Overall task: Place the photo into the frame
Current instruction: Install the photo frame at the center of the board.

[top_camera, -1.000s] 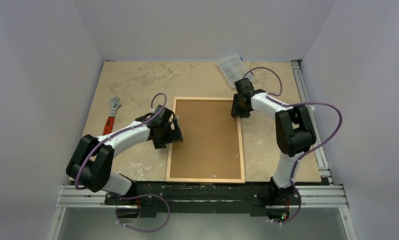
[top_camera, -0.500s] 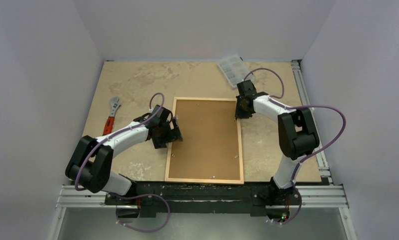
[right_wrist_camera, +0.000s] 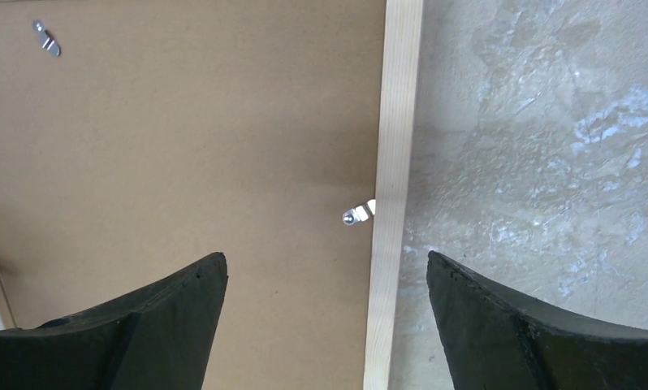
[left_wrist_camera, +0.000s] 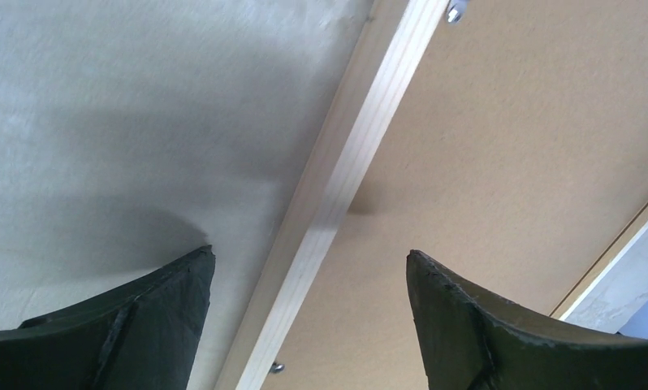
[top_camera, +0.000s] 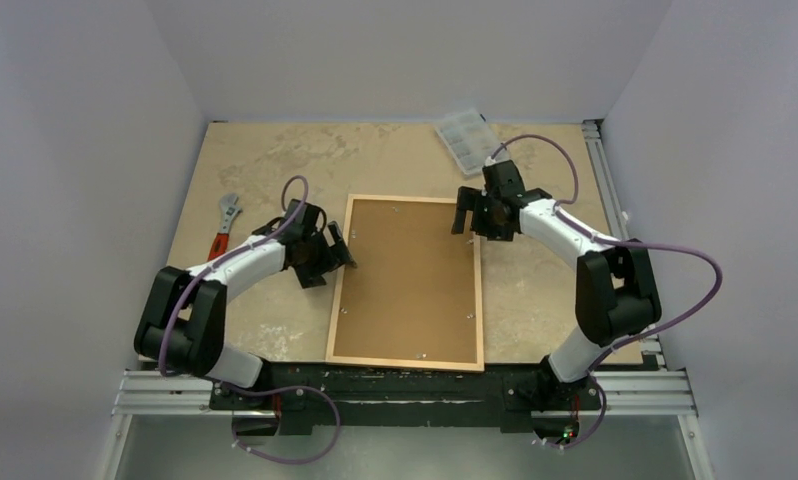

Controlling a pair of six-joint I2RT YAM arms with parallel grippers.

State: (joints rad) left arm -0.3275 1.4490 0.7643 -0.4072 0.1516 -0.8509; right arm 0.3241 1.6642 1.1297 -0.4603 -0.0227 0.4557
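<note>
Frame [left_wrist_camera: 337,187], shifted left, below left claw [left_wrist_camera: 308,258]

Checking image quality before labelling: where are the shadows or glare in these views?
Left wrist view: a broad soft shadow darkens the table beside the frame, a smaller one on the backing board. Right wrist view: evenly lit, sharp; the metal clip glints. Top view: flat light, no glare.

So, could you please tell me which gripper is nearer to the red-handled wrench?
Left. The left gripper straddles the left rail of the frame, not far from the wrench; the right gripper is at the right rail, across the backing board.
</note>
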